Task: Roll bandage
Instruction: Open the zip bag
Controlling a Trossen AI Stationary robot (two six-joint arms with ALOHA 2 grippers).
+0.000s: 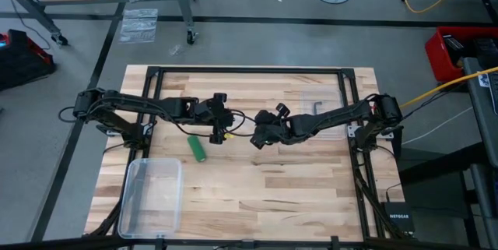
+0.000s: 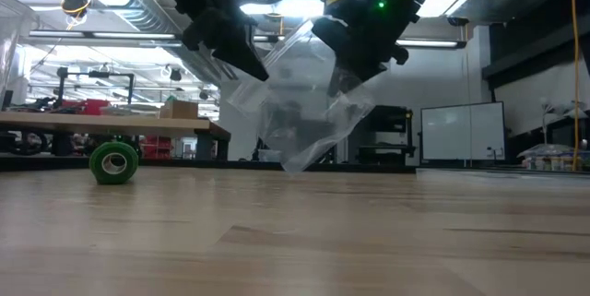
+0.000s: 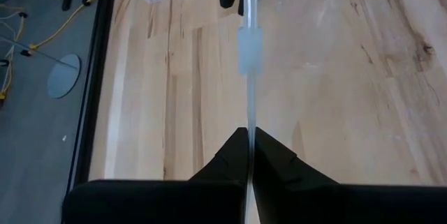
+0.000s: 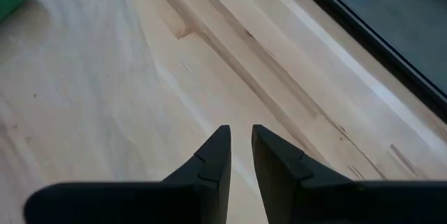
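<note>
Wooden table (image 1: 296, 180): left gripper (image 3: 248, 135) clenched on clear bag (image 2: 309, 102); right gripper (image 4: 239, 135) part open, empty.

Evenly lit from overhead; strip lights (image 2: 83, 36) glaring at the ceiling in the low view, arms above reduced to dark silhouettes. Soft, faint shadows on the table (image 1: 296, 180). Clear bag (image 2: 309, 102) catching pale highlights between the pincers. Table foreground blurred in the low view; green roll (image 2: 113, 161) reasonably sharp. Wrist views bright, slightly washed, wood grain softened near the fingers (image 4: 216, 155).
</note>
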